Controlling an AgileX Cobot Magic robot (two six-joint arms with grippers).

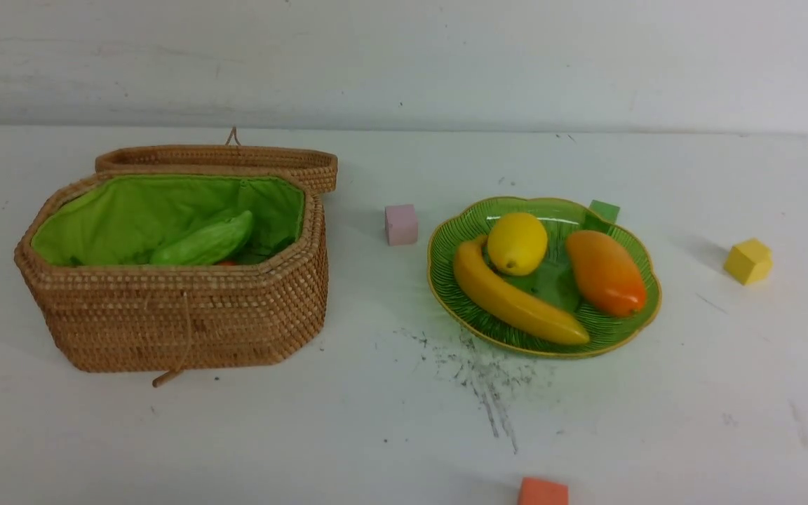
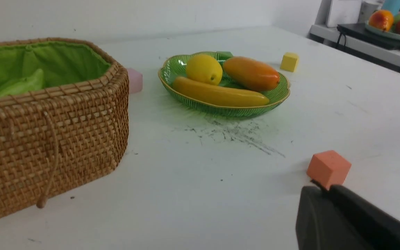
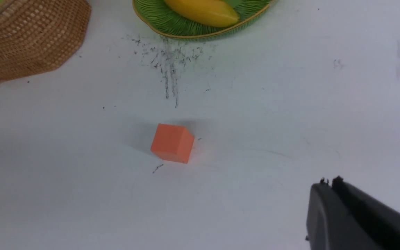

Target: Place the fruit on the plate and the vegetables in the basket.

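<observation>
We note the plate (image 1: 639, 322) on the white surface (image 1: 376, 421), right of centre in the front view. It carries all three fruits: lemon (image 1: 517, 243), banana (image 1: 516, 298) and mango (image 1: 605, 273). The banana lies along the near rim, the lemon just behind it, the mango beside both.

The basket (image 1: 179, 315) stands well apart to the left, lid (image 1: 221, 160) tipped back behind it. Inside, on the green lining, we see the light green gourd (image 1: 204, 242) and a sliver of something orange-red (image 1: 227, 263) at the near wall; we cannot tell what else lies below the rim.

Neither hand appears in the front view. The left hand (image 2: 319, 185) shows in its wrist view as dark fingers pressed together, holding nothing, with the orange cube (image 2: 328, 168) just beyond its tip; plate and basket sit well beyond it. The right hand (image 3: 328, 182) is likewise closed and empty, near the same cube, far from the plate.

Pink (image 1: 401, 224), green (image 1: 604, 210) and yellow (image 1: 748, 261) cubes lie scattered around the plate.
</observation>
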